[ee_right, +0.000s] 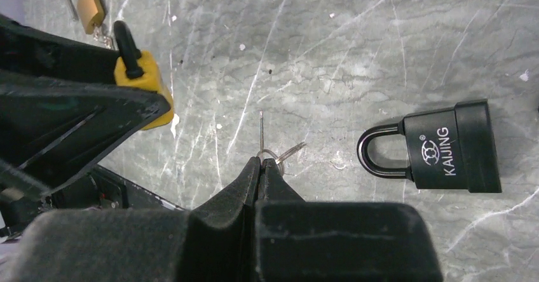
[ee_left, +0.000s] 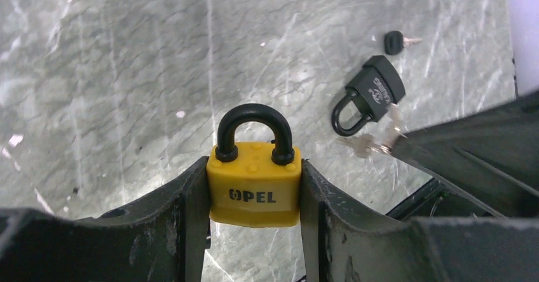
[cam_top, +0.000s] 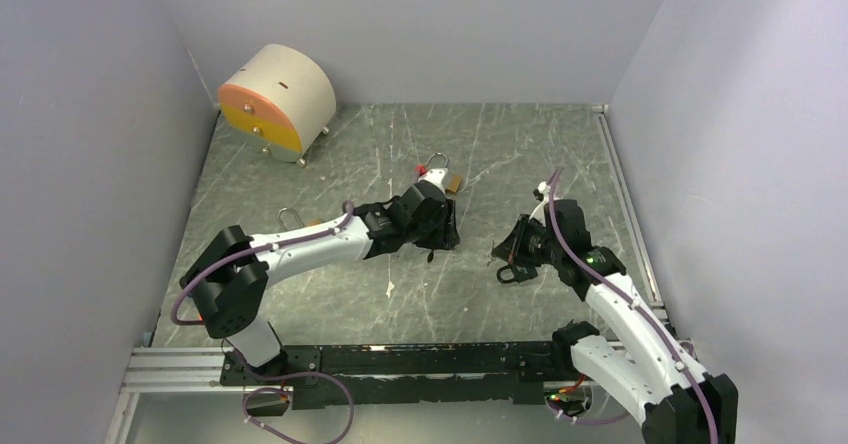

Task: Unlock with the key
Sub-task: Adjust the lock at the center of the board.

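right end effector (ee_right: pixel 262 167) is pinched together on the ring of the keys (ee_right: pixel 287 150), which stick out past its tips over the worktop (ee_right: pixel 356 40). left end effector (ee_left: pixel 254 167) is clamped on the yellow padlock (ee_left: pixel 254 193), shackle up, near the keys' left. black padlock (ee_right: pixel 445 145) lies flat near them. far-corner drawer unit (cam_top: pixel 275 99) looks closed.

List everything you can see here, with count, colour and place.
yellow padlock: one, yellow, black shackle, in the left gripper
black padlock: one, black, lying on the table
keys: small bunch, silver, in the right gripper's tips
black-headed key: one, on the table by the black padlock
brass padlocks: two, brass, one beyond the left gripper, one by the left forearm
round box: one, beige and orange, far left corner
left gripper: one, black, shut on the yellow padlock
right gripper: one, black, shut on the keys
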Controlling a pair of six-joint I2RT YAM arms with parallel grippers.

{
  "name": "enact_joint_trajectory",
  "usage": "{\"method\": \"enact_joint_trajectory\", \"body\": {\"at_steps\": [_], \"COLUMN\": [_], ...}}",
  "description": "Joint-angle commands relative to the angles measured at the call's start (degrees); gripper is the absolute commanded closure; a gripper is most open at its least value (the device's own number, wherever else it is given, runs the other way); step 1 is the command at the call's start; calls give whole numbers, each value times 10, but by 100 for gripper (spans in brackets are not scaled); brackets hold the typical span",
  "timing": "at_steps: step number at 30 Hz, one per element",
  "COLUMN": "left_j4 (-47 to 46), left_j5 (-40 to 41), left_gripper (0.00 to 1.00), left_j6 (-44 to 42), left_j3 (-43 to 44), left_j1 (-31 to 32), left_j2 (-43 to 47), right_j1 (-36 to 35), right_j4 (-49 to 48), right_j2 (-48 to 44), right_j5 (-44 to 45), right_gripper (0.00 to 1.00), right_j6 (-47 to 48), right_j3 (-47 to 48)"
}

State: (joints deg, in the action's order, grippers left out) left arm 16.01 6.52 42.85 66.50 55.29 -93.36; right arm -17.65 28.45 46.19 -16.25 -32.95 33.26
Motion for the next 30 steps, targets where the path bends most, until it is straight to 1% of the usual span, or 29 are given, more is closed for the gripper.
{"method": "enact_joint_trajectory", "body": {"at_steps": [1,4,7,9,10,12,14,15,16,18,22,27,30], "left_j4": [-116,-128,-171,-222,-267,-320,-372,-381,-367,-318,-291,-292,-348], "left_j5": [-58,-125,-205,-277,-324,-382,-424,-435,-441,-443,-452,-459,-473], "left_gripper": [98,98,97,97,97,98,97,97,97,97,97,93,91], "left_j6": [-75,-71,-35,8,35,90,138,155,167,169,192,192,213], "left_j3": [-19,-18,-35,-53,-67,-73,-68,-58,-43,-13,5,-1,-23], "left_j1": [2,-2,-18,-39,-50,-67,-72,-73,-74,-75,-82,-90,-94], "left_j2": [31,27,10,-11,-26,-68,-103,-119,-135,-158,-189,-203,-208], "right_j1": [2,2,2,2,2,2,2,2,2,2,2,2,2], "right_j4": [-29,-25,-19,-16,-15,-13,-11,-10,-11,-16,-22,-32,-38], "right_j2": [31,55,68,74,78,87,95,99,102,107,126,160,191], "right_j5": [-11,-12,0,8,14,19,25,28,29,31,38,39,17], "right_gripper": [100,100,100,100,100,100,100,100,100,100,100,100,100], "right_j6": [-22,-26,-24,-22,-20,-17,-11,-10,-7,-5,-1,14,29], "right_j3": [26,41,54,59,61,63,62,61,59,54,51,49,46]}}
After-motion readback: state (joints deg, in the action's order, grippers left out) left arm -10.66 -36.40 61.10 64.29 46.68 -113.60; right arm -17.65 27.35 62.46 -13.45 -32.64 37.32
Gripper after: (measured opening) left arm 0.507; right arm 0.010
